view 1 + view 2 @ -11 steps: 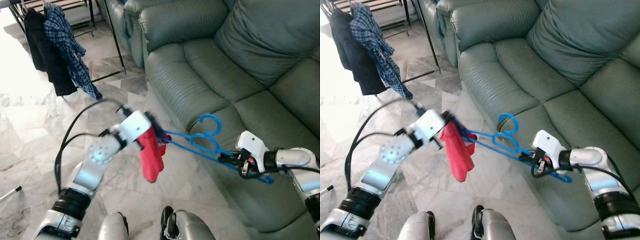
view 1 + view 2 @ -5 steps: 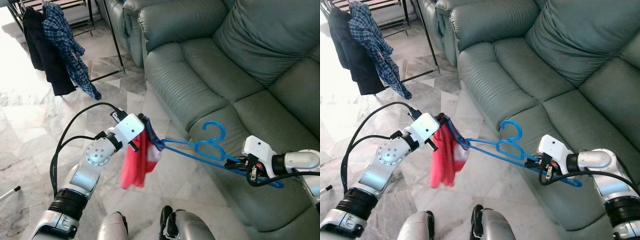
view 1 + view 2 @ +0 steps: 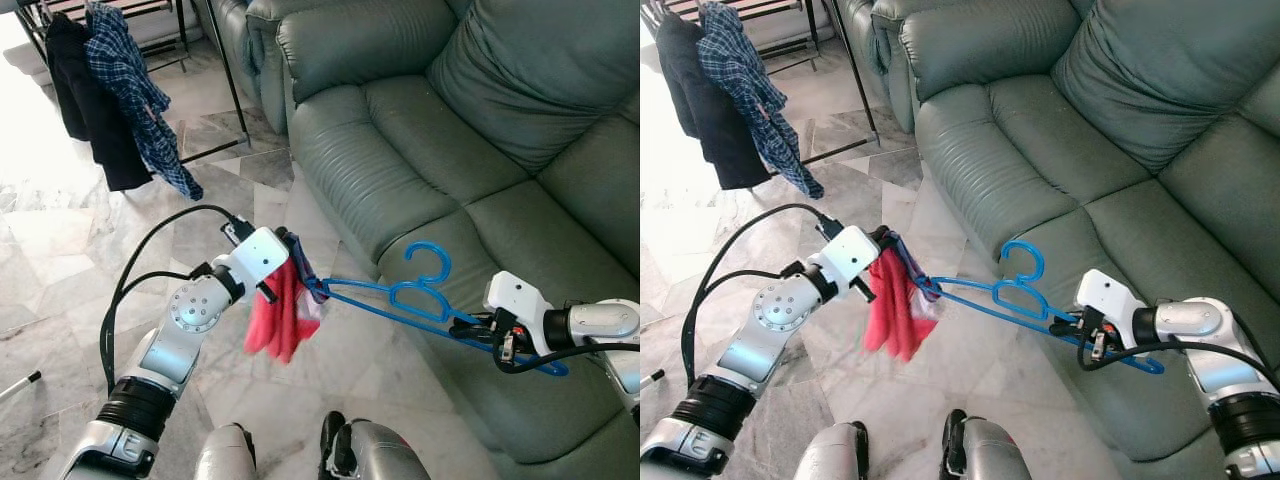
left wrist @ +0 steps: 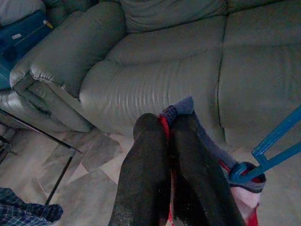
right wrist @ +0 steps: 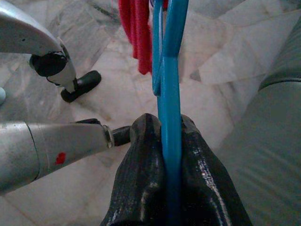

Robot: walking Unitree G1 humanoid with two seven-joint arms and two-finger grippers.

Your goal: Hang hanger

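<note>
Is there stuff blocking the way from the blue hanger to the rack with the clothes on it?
Nothing visible does. The blue hanger is held between both hands, and only bare marble floor lies between it and the clothes rack.

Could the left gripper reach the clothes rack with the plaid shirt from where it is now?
Probably not. The left gripper is shut on the red cloth on the blue plastic hanger, and the clothes rack stands well beyond it across the marble floor.
</note>
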